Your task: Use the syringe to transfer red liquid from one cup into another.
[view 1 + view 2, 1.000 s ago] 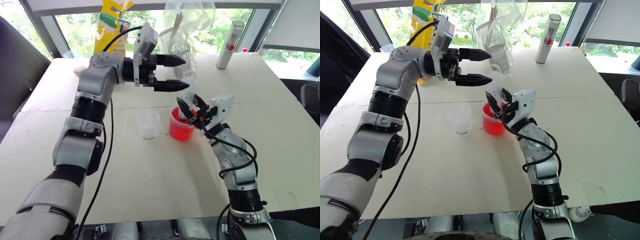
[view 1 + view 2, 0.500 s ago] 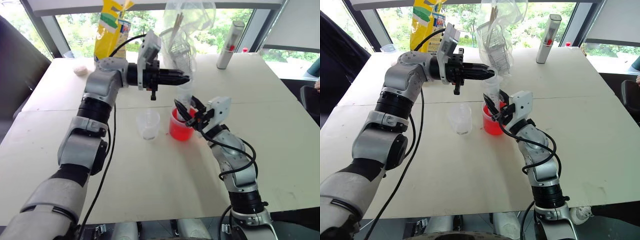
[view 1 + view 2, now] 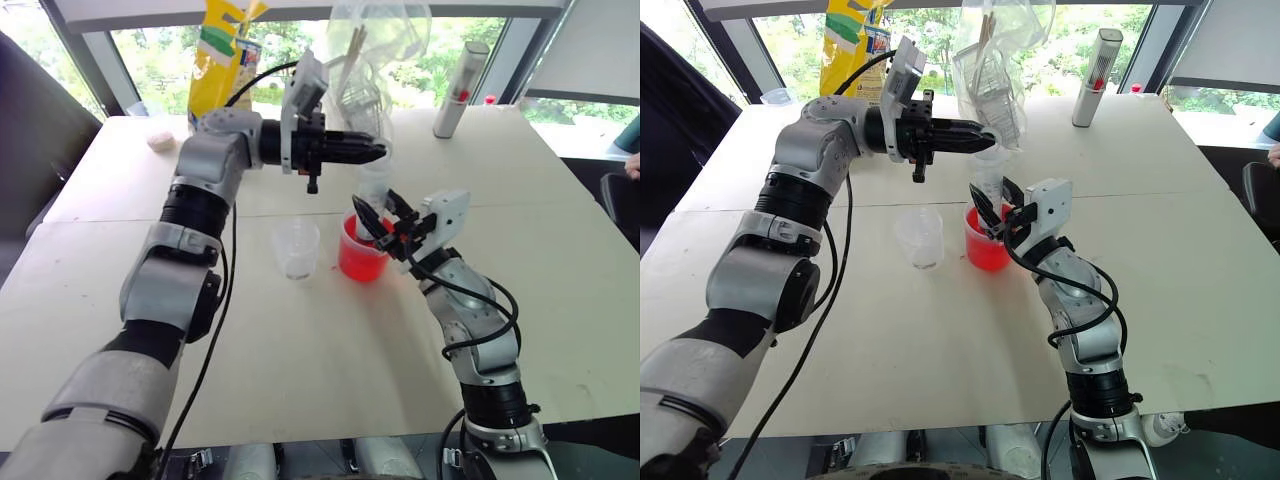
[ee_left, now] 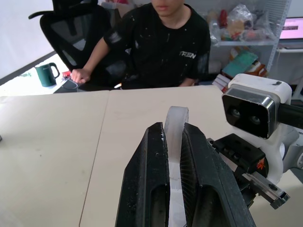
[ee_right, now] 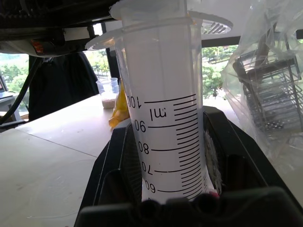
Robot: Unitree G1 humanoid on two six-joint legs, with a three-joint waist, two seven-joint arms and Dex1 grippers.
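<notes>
Red liquid (image 3: 358, 262) fills your spouted beaker (image 3: 361, 250) at frame centre, the empty colourless cup (image 3: 297, 248) just left of it. Your right gripper (image 3: 385, 222) clamps the syringe (image 3: 373, 192) upright, tip in the beaker, seemingly to steady it. Your left gripper (image 3: 366, 152), level above, pinches the plunger top, likely to draw.

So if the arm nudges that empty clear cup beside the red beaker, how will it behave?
The clear cup looks thin-walled and empty, so it is probably very light and would slide or tip at a slight push. It is taller than it is wide at the base, so tipping seems likely. It stands close to the red beaker, so it might knock it.
</notes>
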